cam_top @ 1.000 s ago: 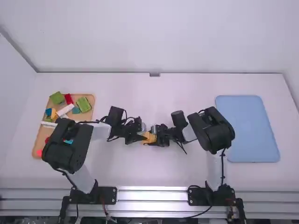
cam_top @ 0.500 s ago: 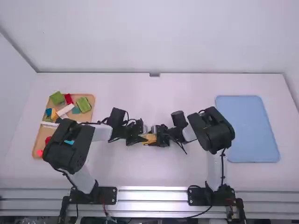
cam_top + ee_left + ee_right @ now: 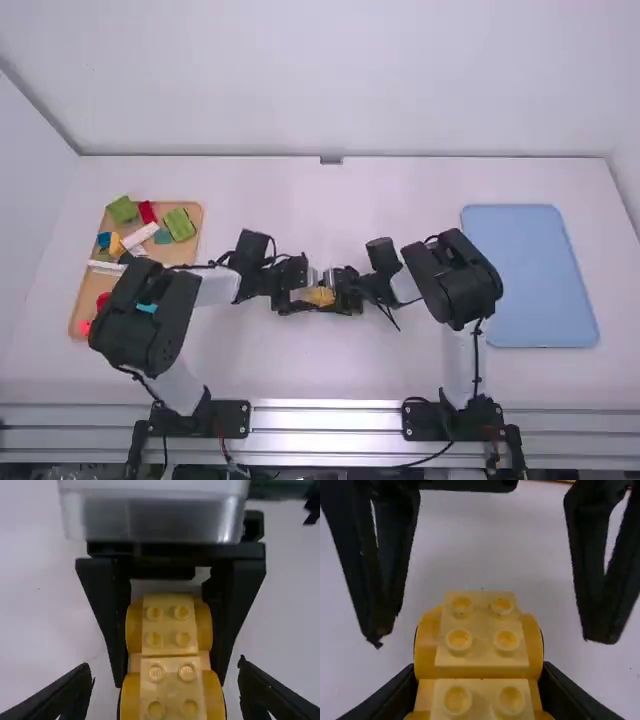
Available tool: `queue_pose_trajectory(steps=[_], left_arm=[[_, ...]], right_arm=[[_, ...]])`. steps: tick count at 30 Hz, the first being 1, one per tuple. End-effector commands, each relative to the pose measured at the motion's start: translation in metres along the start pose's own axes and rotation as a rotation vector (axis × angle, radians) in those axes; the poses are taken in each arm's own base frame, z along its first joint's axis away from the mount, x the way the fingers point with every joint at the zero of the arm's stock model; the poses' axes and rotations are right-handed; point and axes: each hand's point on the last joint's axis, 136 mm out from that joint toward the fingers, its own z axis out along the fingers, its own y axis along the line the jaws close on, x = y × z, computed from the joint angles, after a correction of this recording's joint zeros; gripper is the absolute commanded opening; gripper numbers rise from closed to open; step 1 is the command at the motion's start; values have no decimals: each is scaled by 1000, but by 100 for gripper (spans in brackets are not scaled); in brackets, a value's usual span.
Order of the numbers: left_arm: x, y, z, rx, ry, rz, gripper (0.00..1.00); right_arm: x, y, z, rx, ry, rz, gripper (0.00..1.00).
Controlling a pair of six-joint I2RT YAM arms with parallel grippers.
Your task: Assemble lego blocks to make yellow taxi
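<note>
The right end effector (image 3: 481,692) holds joined yellow blocks (image 3: 482,655); the left end effector (image 3: 165,669) is wide open. More building seems left; loose blocks (image 3: 180,224) lie at nine o'clock.

The left arm (image 3: 150,310) and the right arm (image 3: 455,280) bend in toward each other. The left gripper (image 3: 310,290) and the right gripper (image 3: 332,292) point at each other, very near. The left one's fingers (image 3: 60,695) are spread wide, with a big gap. The right one's fingers (image 3: 395,700) pinch from both sides.
</note>
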Motion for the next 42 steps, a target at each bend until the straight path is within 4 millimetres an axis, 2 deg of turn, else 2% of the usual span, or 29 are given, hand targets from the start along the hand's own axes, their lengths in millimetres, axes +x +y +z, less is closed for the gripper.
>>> queue_pose_trajectory(steps=[1, 3, 5, 8, 10, 15, 21, 31, 35, 38, 40, 42], left_arm=[[-22, 4, -12, -24, -50, 12, 72], [-32, 10, -22, -57, -65, -16, 57], [-39, 13, -29, -76, -78, -49, 48], [-41, 15, -36, -96, -67, -94, 17], [-33, 13, -33, -101, -24, -111, 2], [-2, -3, -19, -48, 83, -160, 2], [9, -17, -4, 43, 57, -172, 2], [38, -22, 15, 73, 87, -221, 2], [56, -23, 17, 55, 169, -245, 2], [70, -11, 14, -23, 242, -296, 2], [67, -4, 14, -45, 226, -297, 2], [49, 3, 17, -44, 138, -270, 2]], right_arm=[[9, 4, 2, 3, 34, 4, 50], [9, 4, 2, 3, 33, 4, 50], [9, 3, 2, 5, 34, 3, 50], [9, 3, 2, 5, 32, 2, 51], [9, 3, 2, 5, 32, 2, 51], [9, 3, 2, 5, 32, 1, 51], [9, 3, 2, 4, 32, 2, 51], [8, 4, 2, 2, 29, 1, 52], [8, 4, 2, 2, 30, 1, 52], [8, 4, 2, 2, 30, 1, 52], [9, 3, 2, 3, 30, 2, 52], [9, 3, 2, 6, 33, -2, 52]])
